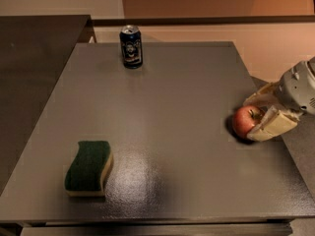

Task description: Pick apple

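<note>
The apple (244, 121), small, round and red with a short stem, rests on the grey table (162, 107) near its right edge. My gripper (250, 122) comes in from the right. Its two pale fingers are closed in on the apple, one finger (260, 96) behind it and the other (272, 126) in front. The fingers press against the apple's right half, and the apple still sits on the table.
A dark blue can (131, 46) stands upright at the table's far edge, left of centre. A green and yellow sponge (89, 167) lies at the front left. A dark counter (34, 68) adjoins the table's left side. The table's right edge is just under the gripper.
</note>
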`<state>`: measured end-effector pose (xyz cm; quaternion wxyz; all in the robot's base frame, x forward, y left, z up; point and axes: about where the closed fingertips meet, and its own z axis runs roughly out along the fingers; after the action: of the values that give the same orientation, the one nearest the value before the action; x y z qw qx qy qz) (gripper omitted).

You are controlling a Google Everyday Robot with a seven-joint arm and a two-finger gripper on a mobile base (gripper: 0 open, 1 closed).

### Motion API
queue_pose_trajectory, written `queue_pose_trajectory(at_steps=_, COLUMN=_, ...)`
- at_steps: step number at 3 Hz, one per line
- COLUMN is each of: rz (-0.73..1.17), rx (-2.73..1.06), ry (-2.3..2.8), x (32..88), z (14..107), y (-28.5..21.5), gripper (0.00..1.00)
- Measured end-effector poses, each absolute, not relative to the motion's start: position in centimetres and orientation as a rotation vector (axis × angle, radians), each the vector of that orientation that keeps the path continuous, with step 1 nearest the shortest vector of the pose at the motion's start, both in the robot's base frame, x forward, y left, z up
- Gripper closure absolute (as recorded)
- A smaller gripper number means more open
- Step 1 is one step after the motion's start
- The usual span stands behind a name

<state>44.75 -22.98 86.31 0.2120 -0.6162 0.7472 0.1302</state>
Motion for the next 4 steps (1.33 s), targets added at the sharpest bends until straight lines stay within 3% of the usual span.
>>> queue_pose_trajectory(at_steps=1, rz=0.355, rx=-1.708, ry=2.074, x=44.6, z=86.8, y=-23.0, gripper=0.87)
queue_pose_trajectory(at_steps=2, rz=0.349, rx=-1.713, ry=2.026, x=44.1, z=89.0, y=-21.7, gripper=1.0)
queue_pose_trajectory(at_steps=4, rz=0.326, rx=-1.755, ry=1.957, x=43.1, z=94.1, y=-17.7, gripper=1.0)
